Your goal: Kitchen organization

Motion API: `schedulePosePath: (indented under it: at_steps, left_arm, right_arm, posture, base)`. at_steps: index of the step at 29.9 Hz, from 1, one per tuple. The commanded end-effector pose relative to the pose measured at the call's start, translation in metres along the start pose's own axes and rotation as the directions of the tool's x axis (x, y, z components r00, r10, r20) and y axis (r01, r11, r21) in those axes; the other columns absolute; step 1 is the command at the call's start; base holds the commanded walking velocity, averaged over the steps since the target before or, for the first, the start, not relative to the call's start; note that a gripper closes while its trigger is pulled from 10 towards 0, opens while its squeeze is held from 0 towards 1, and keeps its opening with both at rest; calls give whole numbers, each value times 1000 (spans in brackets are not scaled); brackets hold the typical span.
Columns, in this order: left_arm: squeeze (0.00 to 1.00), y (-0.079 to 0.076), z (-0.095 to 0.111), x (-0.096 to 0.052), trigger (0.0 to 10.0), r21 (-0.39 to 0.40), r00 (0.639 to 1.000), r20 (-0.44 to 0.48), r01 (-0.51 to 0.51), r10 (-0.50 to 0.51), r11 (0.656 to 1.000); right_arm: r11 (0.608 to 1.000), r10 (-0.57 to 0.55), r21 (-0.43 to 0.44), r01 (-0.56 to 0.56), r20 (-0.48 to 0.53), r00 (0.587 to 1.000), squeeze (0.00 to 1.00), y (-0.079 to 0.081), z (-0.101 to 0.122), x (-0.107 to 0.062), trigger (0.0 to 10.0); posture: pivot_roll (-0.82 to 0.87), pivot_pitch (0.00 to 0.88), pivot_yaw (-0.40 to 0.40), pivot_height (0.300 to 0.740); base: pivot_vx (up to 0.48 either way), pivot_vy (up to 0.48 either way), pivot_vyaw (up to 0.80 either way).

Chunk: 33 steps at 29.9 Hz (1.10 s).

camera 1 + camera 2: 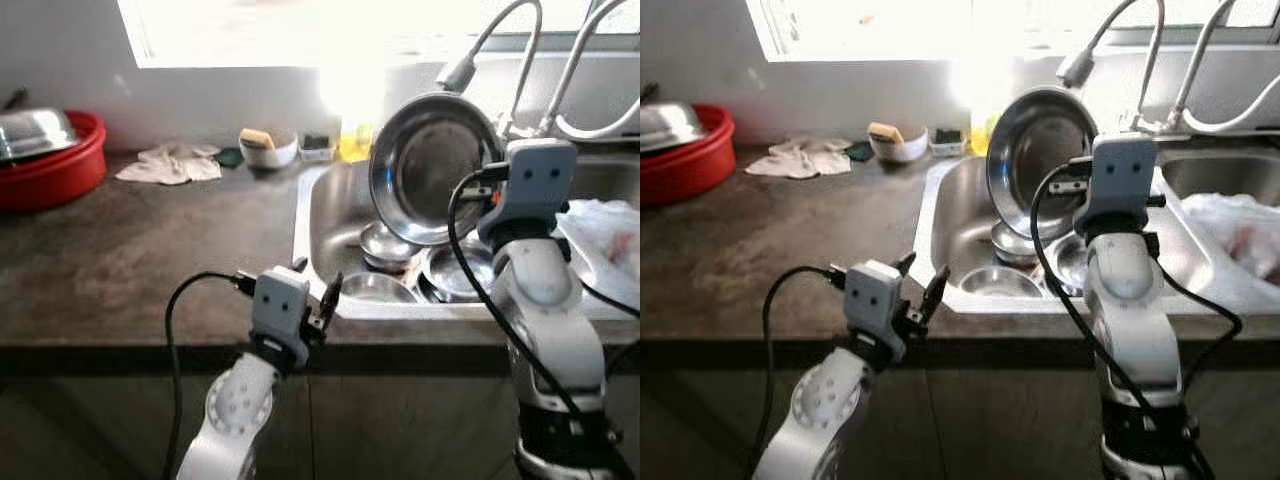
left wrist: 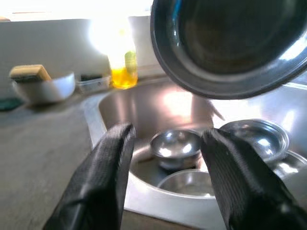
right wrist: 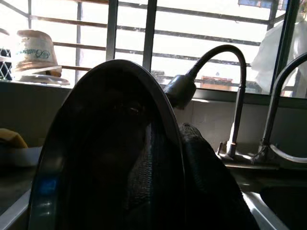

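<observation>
1. Right gripper (image 1: 487, 170) clamps a steel bowl's (image 1: 430, 165) rim, tilted upright above the sink (image 1: 318, 215).
2. Left gripper (image 1: 318, 296), fingers wide and empty, hovers at the sink's front-left corner.
3. Small steel bowls (image 1: 385, 245) crowd the basin floor.

**Where the four cameras look**

The two eye cameras sit high on the head. They look forward and down at the desk (image 1: 120, 270), the sink (image 1: 330, 215) and the bright window behind. Both show the same scene, a little shifted sideways.

The left wrist camera looks from low at the desk edge, along its claw (image 2: 165, 177), into the sink, close up.

The right wrist camera looks up toward the window bars, very close behind a steel bowl (image 3: 103, 153). The eye views share that bowl and the taps (image 1: 520, 60).
</observation>
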<state>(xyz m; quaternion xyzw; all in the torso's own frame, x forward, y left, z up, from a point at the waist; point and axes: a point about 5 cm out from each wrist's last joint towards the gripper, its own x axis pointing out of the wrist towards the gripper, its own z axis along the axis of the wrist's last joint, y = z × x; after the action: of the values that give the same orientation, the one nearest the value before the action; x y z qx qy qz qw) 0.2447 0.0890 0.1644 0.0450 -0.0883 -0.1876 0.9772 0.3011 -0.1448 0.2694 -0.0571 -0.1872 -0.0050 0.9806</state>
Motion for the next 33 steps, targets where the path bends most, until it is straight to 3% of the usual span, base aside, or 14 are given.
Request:
schedulePosePath:
  at_steps: [1, 6, 10, 12, 19, 22, 23, 24, 25, 26, 29, 33]
  left_arm:
    - [0, -6, 4, 3, 10000, -22, 1000, 16, 12, -12, 1000]
    - [0, -6, 2, 3, 10000, -55, 1000, -6, -1, 0, 998]
    - [0, -6, 1, 2, 10000, -50, 1000, -2, -7, 7, 999]
    - [0, -6, 2, 1, 10000, -54, 1000, -5, -12, 12, 998]
    - [0, -6, 3, -1, 10000, -56, 1000, -11, -20, 20, 998]
    - [0, -7, 3, -4, 10000, -59, 1000, -14, -22, 21, 998]
    - [0, -8, 3, -4, 10000, -60, 1000, -17, -22, 21, 998]
    - [0, -8, 3, -5, 10000, -60, 1000, -19, -23, 22, 998]
    - [0, -7, 3, -6, 10000, -60, 1000, -20, -25, 23, 998]
    - [0, -7, 3, -6, 10000, -60, 999, -21, -25, 24, 998]
    - [0, -7, 3, -7, 10000, -59, 999, -23, -27, 25, 998]
    - [0, -6, 3, -8, 10000, -60, 999, -28, -30, 28, 998]
  right_arm:
    - [999, -32, -28, 31, -46, 998, 0, -11, -4, 4, 10000]
    - [995, -69, -77, 58, -141, 988, 0, -18, -18, 11, 10000]
    - [997, -53, -64, 40, -223, 973, 0, -16, -30, 20, 10000]
    - [999, -26, -43, 13, -310, 950, 0, -15, -43, 29, 10000]
    - [1000, 9, 22, 0, -401, 916, 0, -10, -63, 50, 10000]
    - [1000, 11, 29, 3, -475, 880, 0, -9, -75, 54, 10000]
    - [1000, 11, 22, 0, -497, 868, 63, -9, -79, 54, 10000]
    - [1000, 11, 14, -4, -513, 858, 63, -10, -81, 55, 10000]
    - [999, 19, 43, 5, -548, 836, 882, -9, -87, 55, 10000]
    - [999, 15, 47, 14, -570, 822, 1000, -10, -92, 55, 10000]
    - [998, 13, 56, 28, -616, 788, 1000, -11, -101, 54, 10000]
    - [998, 9, 56, 32, -611, 791, 1000, -11, -103, 55, 10000]
  posture:
    - [69, 33, -16, 740]
    - [70, 42, -19, 740]
    - [68, 49, -20, 740]
    - [74, 55, -25, 740]
    - [87, 81, -34, 740]
    - [91, 88, -35, 740]
    - [96, 94, -34, 740]
    - [96, 94, -34, 740]
    - [95, 98, -36, 740]
    - [97, 103, -34, 740]
    - [102, 109, -35, 740]
    - [103, 113, -34, 740]
  base:
    - [412, 0, 0]
    - [303, 0, 0]
    - [0, 0, 0]
    - [0, 0, 0]
    - [0, 0, 0]
    - [0, 0, 0]
    - [0, 0, 0]
    - [0, 0, 0]
    - [0, 0, 0]
    - [0, 0, 0]
    - [0, 0, 0]
    - [0, 0, 0]
